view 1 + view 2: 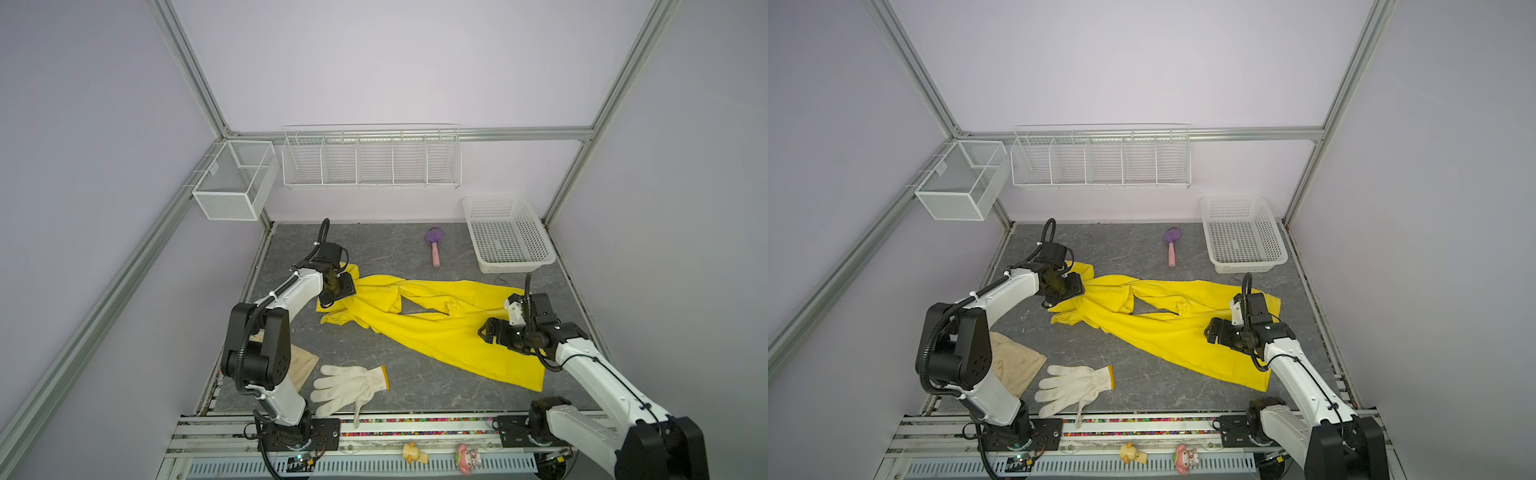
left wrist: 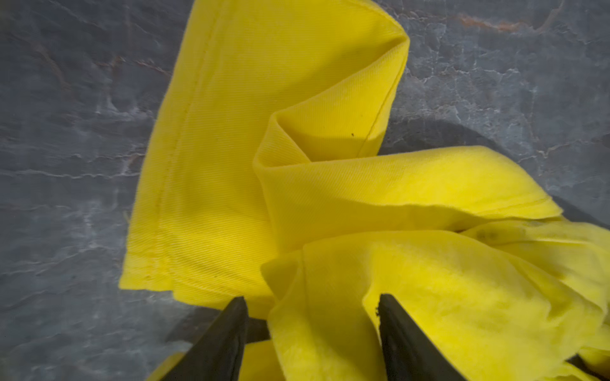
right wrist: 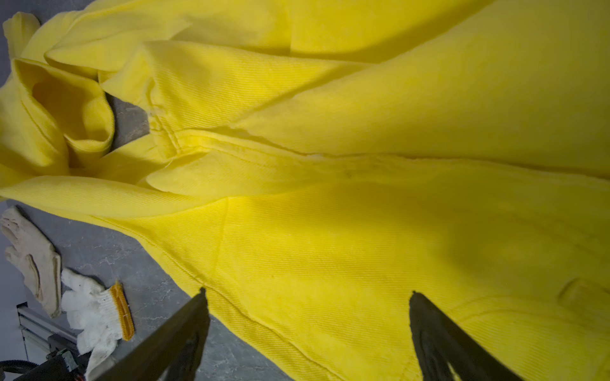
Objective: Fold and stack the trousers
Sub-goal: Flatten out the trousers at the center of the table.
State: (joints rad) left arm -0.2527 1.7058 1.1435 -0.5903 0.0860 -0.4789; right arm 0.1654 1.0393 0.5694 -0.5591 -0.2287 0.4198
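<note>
At left of the surface (image 1: 374,249), left tool (image 2: 308,297) stands spread, a cloth fold btwn its jaws, unclamped; right tool (image 3: 307,290) is spread wide above the broad end. Yellow trousers (image 1: 436,332) sprawl crumpled across centre: likely light, limp, soft. Take hems & waistband corners. No legible writing.

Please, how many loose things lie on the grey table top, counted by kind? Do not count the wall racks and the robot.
Trousers: 1
Gloves: 2 (knitted glove, cream glove)
Toy shovel: 1
Plastic basket: 1
Total: 5
</note>
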